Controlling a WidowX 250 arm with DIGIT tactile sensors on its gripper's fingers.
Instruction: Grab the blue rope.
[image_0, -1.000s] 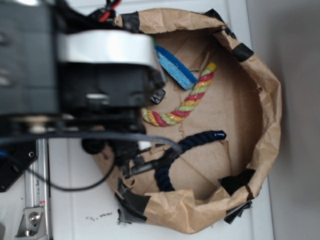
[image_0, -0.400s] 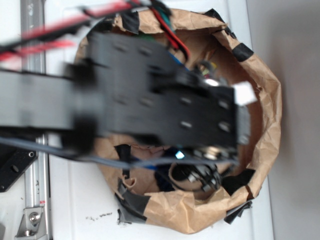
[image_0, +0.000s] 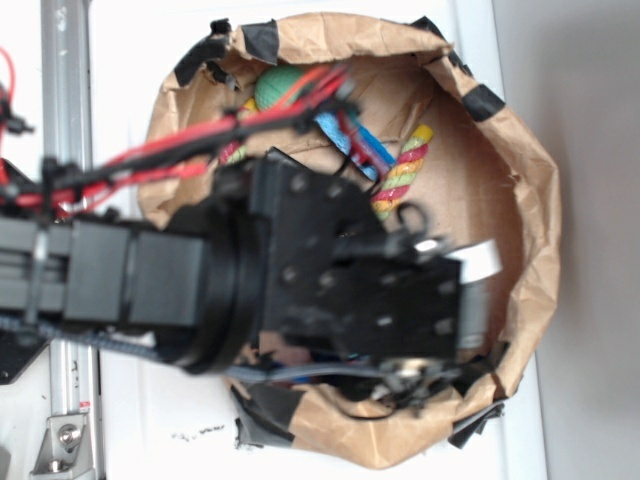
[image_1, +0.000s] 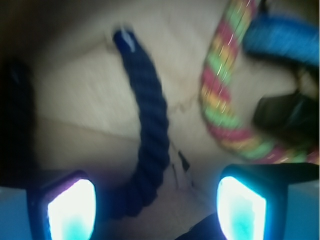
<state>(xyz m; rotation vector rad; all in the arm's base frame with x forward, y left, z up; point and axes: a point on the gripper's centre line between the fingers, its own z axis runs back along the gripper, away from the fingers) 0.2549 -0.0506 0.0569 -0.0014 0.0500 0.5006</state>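
In the wrist view the blue rope (image_1: 147, 130) lies on the brown paper floor as a thick navy twisted arc, its capped end (image_1: 125, 40) at the upper left. Its lower part runs down between my two glowing fingertips (image_1: 72, 210). My gripper (image_1: 156, 210) is open, the jaws wide apart on either side of the rope, with no contact visible. In the exterior view the arm (image_0: 330, 280) covers the rope completely; the gripper itself is hidden under the arm there.
A red-yellow-green striped rope (image_1: 225, 95) (image_0: 402, 175) curves to the right of the blue rope. A light blue block (image_1: 285, 37) lies beyond it. A green ball (image_0: 280, 88) sits at the back. The crumpled paper-bag wall (image_0: 530, 200) rings everything.
The arm has swung further over the bag and down toward the bottom edge, now covering the blue rope that showed a second ago.
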